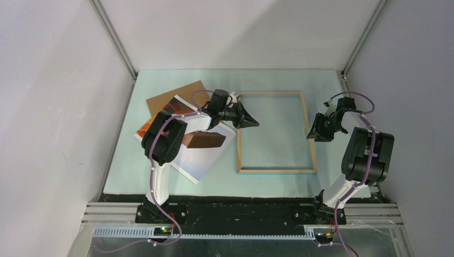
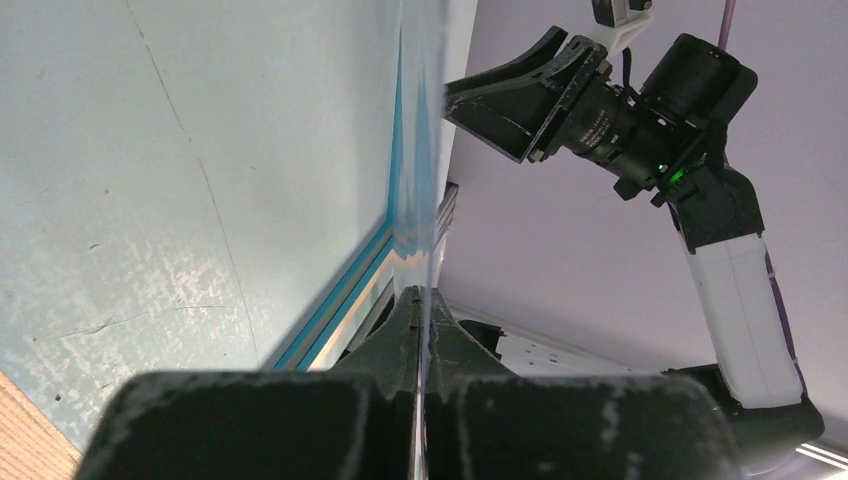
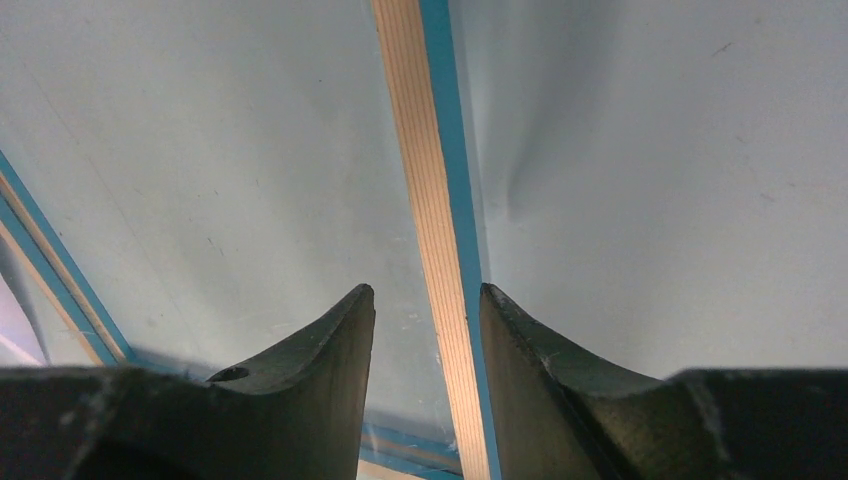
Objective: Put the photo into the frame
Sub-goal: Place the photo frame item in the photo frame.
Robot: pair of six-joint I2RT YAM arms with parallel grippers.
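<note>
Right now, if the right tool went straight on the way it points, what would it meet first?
Most likely the frame: the right tool points at its right rail, open fingers astride it. How far off the rail is cannot be judged.
</note>
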